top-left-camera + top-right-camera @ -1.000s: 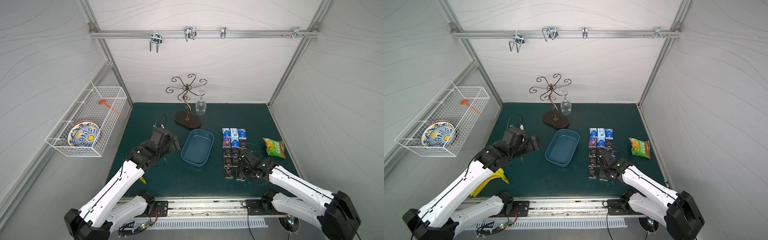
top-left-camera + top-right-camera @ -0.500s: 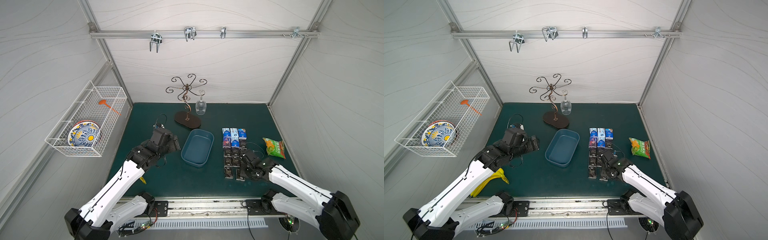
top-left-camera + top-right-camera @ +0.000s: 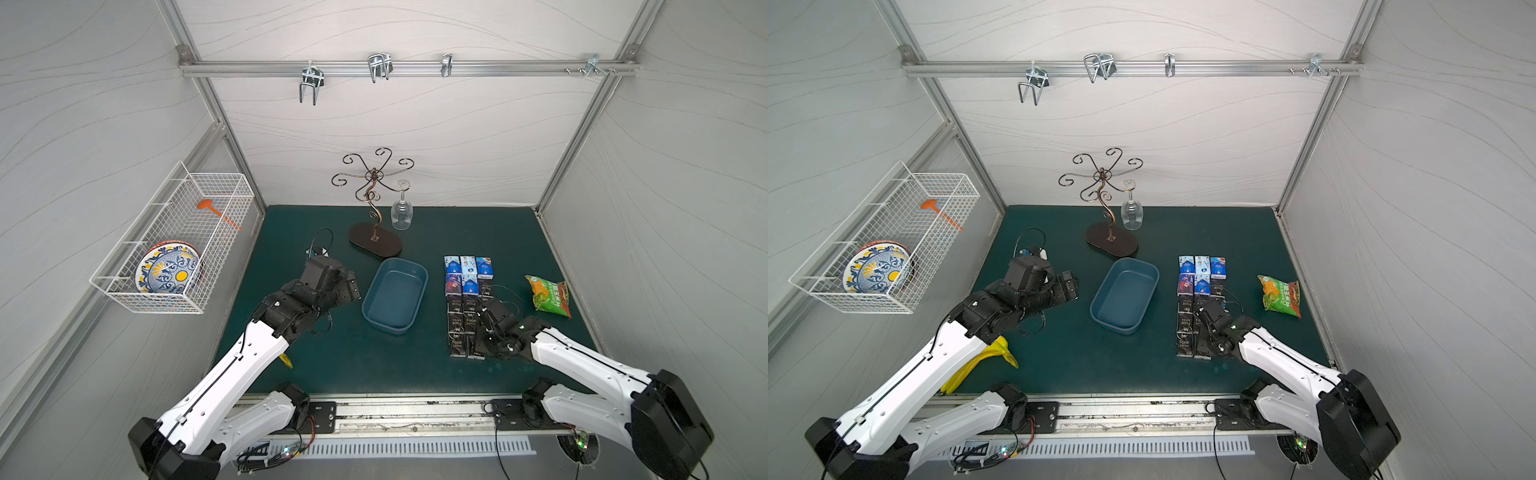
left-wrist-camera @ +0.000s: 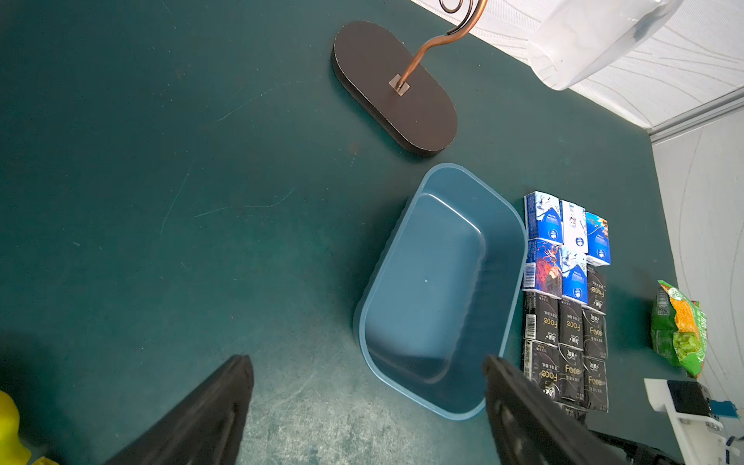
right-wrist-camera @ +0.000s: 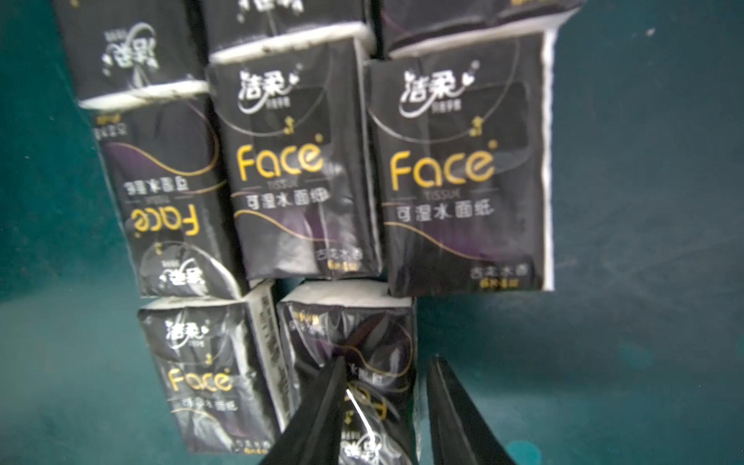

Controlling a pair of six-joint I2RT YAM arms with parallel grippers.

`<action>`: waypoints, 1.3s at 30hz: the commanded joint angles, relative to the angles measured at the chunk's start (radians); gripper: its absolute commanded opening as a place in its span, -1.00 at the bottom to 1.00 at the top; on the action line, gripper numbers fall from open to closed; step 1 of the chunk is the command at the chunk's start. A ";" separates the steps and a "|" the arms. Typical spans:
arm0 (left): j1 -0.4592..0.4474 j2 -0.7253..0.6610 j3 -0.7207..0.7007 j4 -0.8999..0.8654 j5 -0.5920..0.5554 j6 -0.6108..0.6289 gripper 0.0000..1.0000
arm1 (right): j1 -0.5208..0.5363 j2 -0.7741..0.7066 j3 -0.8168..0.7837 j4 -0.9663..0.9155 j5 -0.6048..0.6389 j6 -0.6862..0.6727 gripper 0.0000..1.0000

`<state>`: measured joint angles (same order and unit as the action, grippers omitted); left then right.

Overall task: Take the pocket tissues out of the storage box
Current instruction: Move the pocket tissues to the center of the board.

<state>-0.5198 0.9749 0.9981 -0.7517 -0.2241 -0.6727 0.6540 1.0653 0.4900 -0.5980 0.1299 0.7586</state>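
The empty box (image 3: 394,297) is seen mid-frame, the tissue packs (image 3: 467,286) laid in rows at its right. The right pincer (image 5: 388,362) is set narrow over the lowest pack (image 5: 350,322), probably to align it; a grip cannot be told. The left pincer (image 4: 364,358) is held wide.

Overhead stereo pair; two wrist close-ups

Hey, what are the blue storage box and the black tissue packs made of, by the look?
Storage box: likely moulded plastic, smooth semi-gloss; rounded corners, soft sheen, one-piece walls. Pocket tissues: thin glossy plastic film, probably, over white paper; it wrinkles, glints, and white shows at the ends.
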 commanded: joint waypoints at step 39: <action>0.003 -0.021 0.033 -0.006 -0.037 0.009 0.86 | 0.188 0.182 0.337 -0.096 0.043 -0.111 -0.06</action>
<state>-0.5198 0.9684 0.9981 -0.7631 -0.2428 -0.6727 0.8024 1.2091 0.8131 -0.6888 0.1684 0.6544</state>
